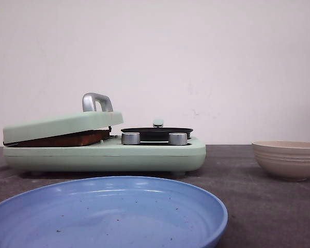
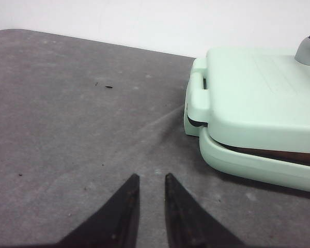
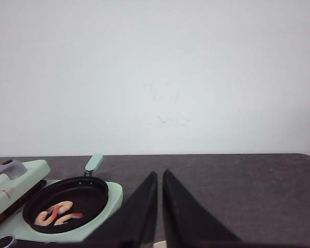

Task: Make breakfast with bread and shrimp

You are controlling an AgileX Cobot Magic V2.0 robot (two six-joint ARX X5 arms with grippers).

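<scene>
On the dark worktop I see a pale green breakfast maker standing behind a blue plate, with a beige bowl well apart on the right side. The hinged lid with its grey handle sits tilted, resting on the bread, whose brown crust shows in the gap between lid and base. In the left wrist view the same gap shows only a thin brown edge under the lid. Beside the lid, a small black pan sits in the maker; the shrimp, pale pink and orange-red pieces, lie inside it. Two silver knobs face the front. The left gripper hangs over bare worktop near the maker's corner, its jaws narrowly parted and holding nothing. The right gripper hangs near the pan, its jaws almost together, also holding nothing.
</scene>
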